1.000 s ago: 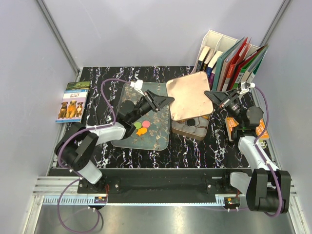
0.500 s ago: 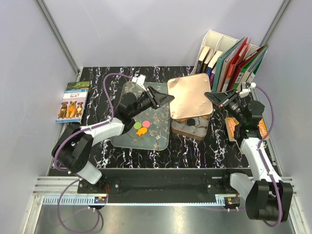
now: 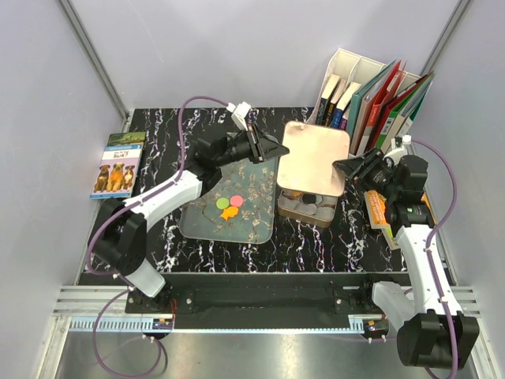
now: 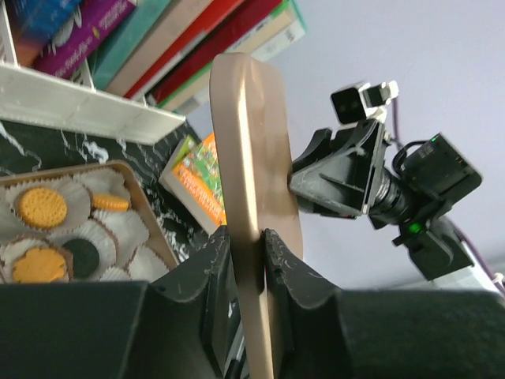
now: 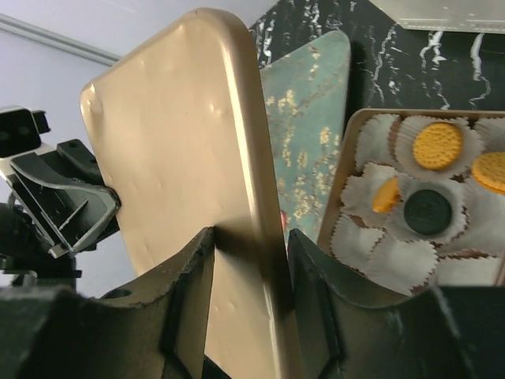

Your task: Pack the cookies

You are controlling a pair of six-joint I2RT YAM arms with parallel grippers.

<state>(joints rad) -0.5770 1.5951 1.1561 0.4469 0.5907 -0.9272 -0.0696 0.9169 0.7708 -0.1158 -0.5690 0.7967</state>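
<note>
A gold tin lid (image 3: 314, 158) hangs tilted over the open tin (image 3: 306, 212). My left gripper (image 3: 272, 148) is shut on the lid's left edge, and in the left wrist view its jaws (image 4: 248, 237) pinch the lid (image 4: 251, 158). My right gripper (image 3: 345, 167) straddles the lid's right edge; its jaws (image 5: 248, 233) stand open with a gap beside the lid (image 5: 173, 174). Orange cookies (image 5: 438, 144) and a black cookie (image 5: 427, 212) lie in white paper cups in the tin. A green cookie (image 3: 222, 203), a pink cookie (image 3: 236, 200) and an orange cookie (image 3: 229, 212) lie on the glass tray (image 3: 252, 225).
A white rack of books and folders (image 3: 379, 95) stands at the back right. A dog picture book (image 3: 118, 164) lies at the far left. An orange packet (image 3: 377, 207) lies beside the right arm, right of the tin.
The lid has shifted right and turned clockwise, now over the tin. My left gripper rose and tightened on its edge. My right gripper's jaws have opened off the lid's right edge.
</note>
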